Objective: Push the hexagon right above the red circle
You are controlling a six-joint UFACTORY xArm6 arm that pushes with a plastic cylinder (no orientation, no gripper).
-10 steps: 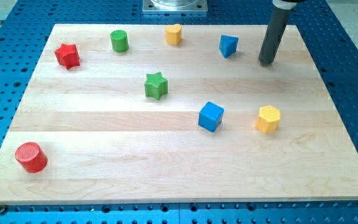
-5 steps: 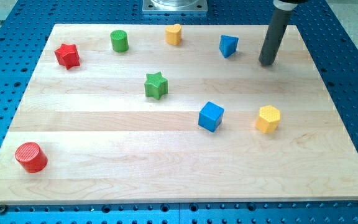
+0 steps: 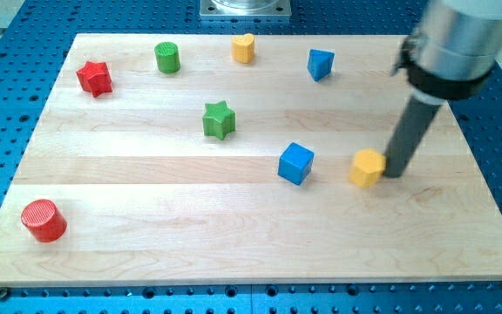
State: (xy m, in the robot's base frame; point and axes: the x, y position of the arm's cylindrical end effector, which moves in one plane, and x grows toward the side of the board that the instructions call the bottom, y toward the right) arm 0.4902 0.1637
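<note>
The yellow hexagon (image 3: 367, 167) lies on the wooden board's right half, just right of the blue cube (image 3: 295, 162). My tip (image 3: 394, 173) stands against the hexagon's right side, touching it. The red circle, a short red cylinder (image 3: 44, 220), stands far off near the board's bottom left corner. The rod rises from the tip up to the arm's grey body at the view's top right.
A green star (image 3: 219, 119) sits left of the board's middle. Along the top stand a red star (image 3: 95, 78), a green cylinder (image 3: 166, 58), a small yellow block (image 3: 244, 47) and a blue block (image 3: 320, 64). The wooden board (image 3: 146, 262) lies on a blue perforated table.
My tip has moved from the board's top right down to the hexagon's right side. The hexagon has shifted a little to the left, toward the blue cube.
</note>
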